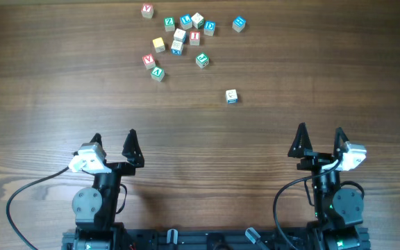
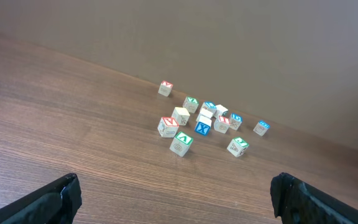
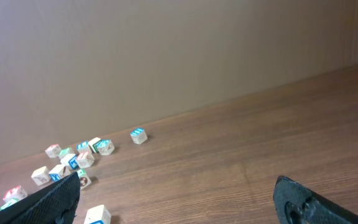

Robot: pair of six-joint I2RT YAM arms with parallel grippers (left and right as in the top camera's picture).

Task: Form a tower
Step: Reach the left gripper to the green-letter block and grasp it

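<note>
Small wooden alphabet cubes lie scattered at the far middle of the table. In the cluster a white cube sits on the table right behind a blue-lettered one, not stacked. Around it sit a yellow cube (image 1: 159,44) (image 2: 180,115), a green-faced cube (image 1: 157,73) (image 2: 181,142) and a red-faced cube (image 1: 148,60) (image 2: 167,126). My left gripper (image 1: 113,137) (image 2: 175,180) stays near the front edge, open and empty. My right gripper (image 1: 319,130) (image 3: 178,180) is likewise open and empty, far from the cubes.
One white-and-blue cube (image 1: 232,96) (image 3: 97,216) lies alone, nearest the right arm. A blue-topped cube (image 1: 238,24) (image 3: 138,135) sits apart at the far right of the cluster, a red-lettered one (image 1: 147,10) (image 2: 165,88) at the far left. Bare wood separates grippers and cubes.
</note>
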